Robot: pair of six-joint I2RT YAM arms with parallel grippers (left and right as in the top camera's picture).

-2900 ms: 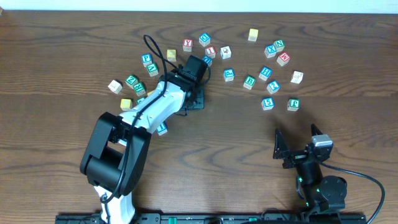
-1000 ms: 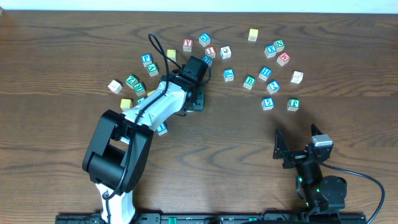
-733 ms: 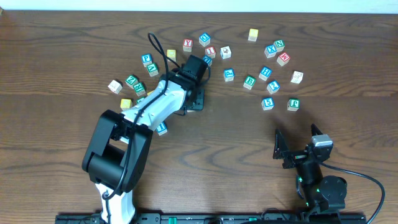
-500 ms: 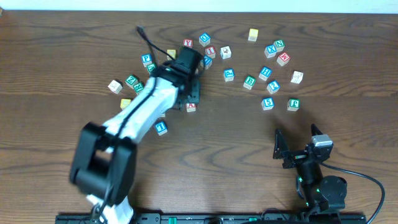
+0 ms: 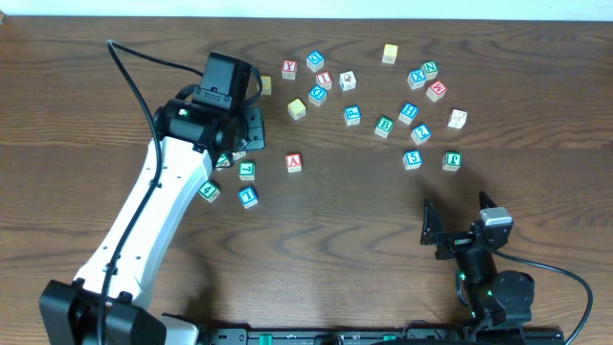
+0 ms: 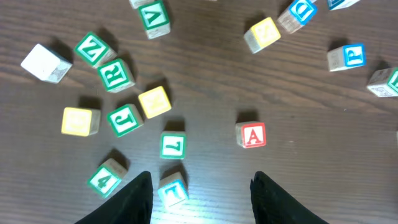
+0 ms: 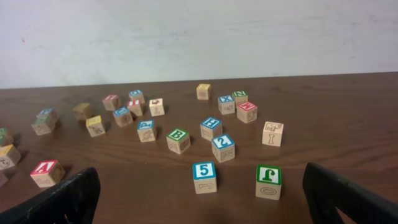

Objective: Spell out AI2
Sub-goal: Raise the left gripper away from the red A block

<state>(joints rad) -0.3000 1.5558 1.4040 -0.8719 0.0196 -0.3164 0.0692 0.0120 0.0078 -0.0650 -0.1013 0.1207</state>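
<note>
Red-A cube (image 5: pixel 294 163) near mid-table, letter up, apart from every neighbour. Red-I cube (image 5: pixel 325 79) at its 1 o'clock in the far scatter; blue-2 cube (image 5: pixel 420 134) at its 3 o'clock, just beside an H cube (image 5: pixel 410 111). Yellow cube (image 5: pixel 297 109) at 12 o'clock of the A, green cube (image 5: pixel 247 171) at 9. Dark wood-grain table (image 5: pixel 335 249), pale wall (image 7: pixel 199 31) behind. Left arm (image 5: pixel 144 220) stretched from 7 o'clock toward 11, left gripper (image 6: pixel 201 193) pointing down, half open, empty. Right gripper (image 5: pixel 458 222) low at 5 o'clock, spread wide, empty.
</note>
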